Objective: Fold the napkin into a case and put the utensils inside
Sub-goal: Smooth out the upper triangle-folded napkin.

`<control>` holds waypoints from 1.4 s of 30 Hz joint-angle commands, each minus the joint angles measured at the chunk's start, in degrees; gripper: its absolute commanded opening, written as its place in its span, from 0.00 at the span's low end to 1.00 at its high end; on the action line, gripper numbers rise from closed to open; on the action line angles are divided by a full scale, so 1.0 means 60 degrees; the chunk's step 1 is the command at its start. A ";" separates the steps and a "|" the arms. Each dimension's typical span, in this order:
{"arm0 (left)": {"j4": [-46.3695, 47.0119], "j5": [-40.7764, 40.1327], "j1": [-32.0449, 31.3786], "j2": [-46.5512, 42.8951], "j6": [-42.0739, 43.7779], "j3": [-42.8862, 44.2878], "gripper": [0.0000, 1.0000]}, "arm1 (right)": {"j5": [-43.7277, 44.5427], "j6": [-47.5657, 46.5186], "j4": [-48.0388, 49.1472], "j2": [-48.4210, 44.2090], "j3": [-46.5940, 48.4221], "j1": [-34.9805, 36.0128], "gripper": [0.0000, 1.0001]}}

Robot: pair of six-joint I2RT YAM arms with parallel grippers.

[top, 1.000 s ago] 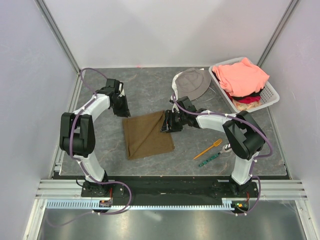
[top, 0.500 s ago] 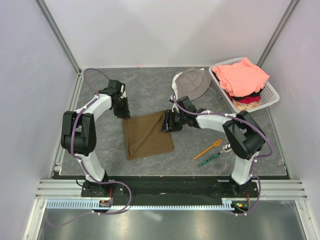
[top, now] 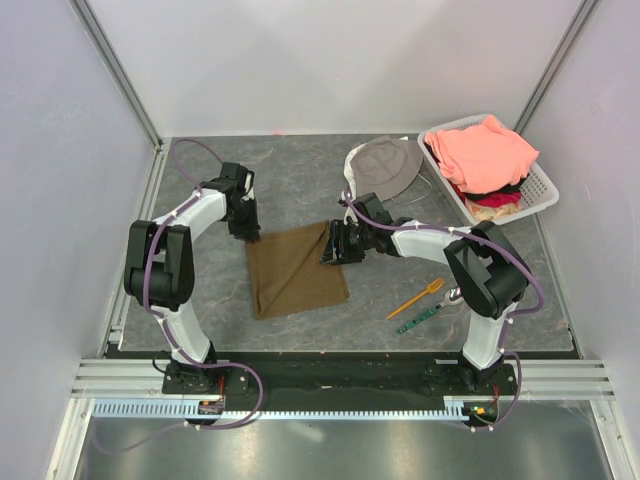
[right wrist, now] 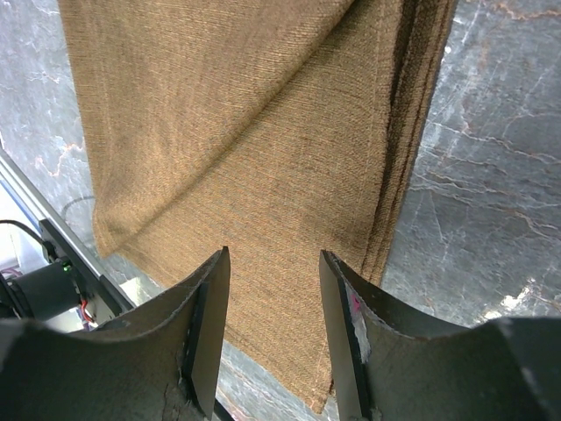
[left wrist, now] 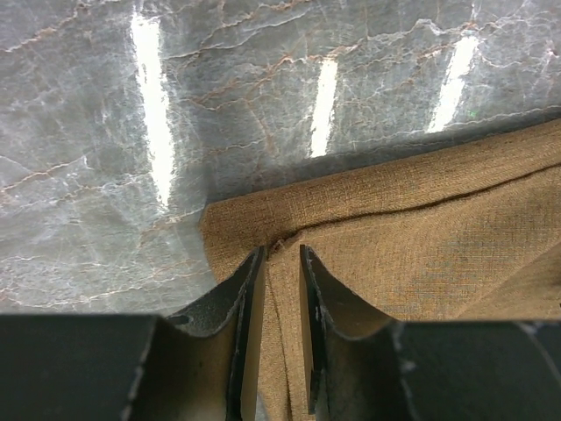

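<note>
The brown napkin (top: 297,270) lies folded flat as a rough rectangle in the middle of the table. My left gripper (top: 246,226) is down at its far left corner. In the left wrist view that gripper (left wrist: 281,250) has its jaws a narrow gap apart, astride a crease in the napkin (left wrist: 421,228), which lies flat. My right gripper (top: 335,248) hovers over the napkin's far right edge. The right wrist view shows that gripper (right wrist: 273,254) about half open above the layered napkin (right wrist: 245,123), holding nothing. The utensils, an orange fork (top: 416,298) and a green patterned utensil (top: 418,320), lie to the napkin's right.
A grey bucket hat (top: 385,165) rests at the back, just beyond the right gripper. A white basket (top: 545,190) holding salmon-pink clothes (top: 485,150) stands in the back right corner. Walls close in the table on three sides.
My left gripper has shifted slightly right onto the napkin's far left corner and its jaws have parted a little. The napkin, right arm and utensils have stayed put.
</note>
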 commanded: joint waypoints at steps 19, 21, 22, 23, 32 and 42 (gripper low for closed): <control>0.0148 -0.1104 -0.0080 -0.0385 0.0383 0.0011 0.07 | 0.0006 0.0014 0.0391 0.0348 -0.0175 0.0000 0.52; 0.0193 -0.1118 -0.0065 -0.0488 0.0398 -0.0005 0.07 | -0.0008 0.0058 0.0391 0.0377 -0.0146 0.0000 0.51; 0.0193 -0.1089 -0.0065 -0.0488 0.0412 -0.0004 0.07 | 0.0006 0.0058 0.0391 0.0363 -0.0146 0.0014 0.51; 0.0178 -0.1031 -0.0065 -0.0445 0.0412 0.0025 0.07 | -0.0008 0.0087 0.0405 0.0363 -0.0117 0.0000 0.51; 0.0120 -0.1059 -0.0065 -0.0093 0.0427 0.0098 0.08 | -0.0023 0.0278 0.0142 0.0318 0.0908 0.0132 0.49; -0.0114 -0.1952 -0.0094 -0.0838 0.0076 0.0259 0.35 | -0.0081 0.0453 0.0054 0.1183 0.2709 0.0132 0.46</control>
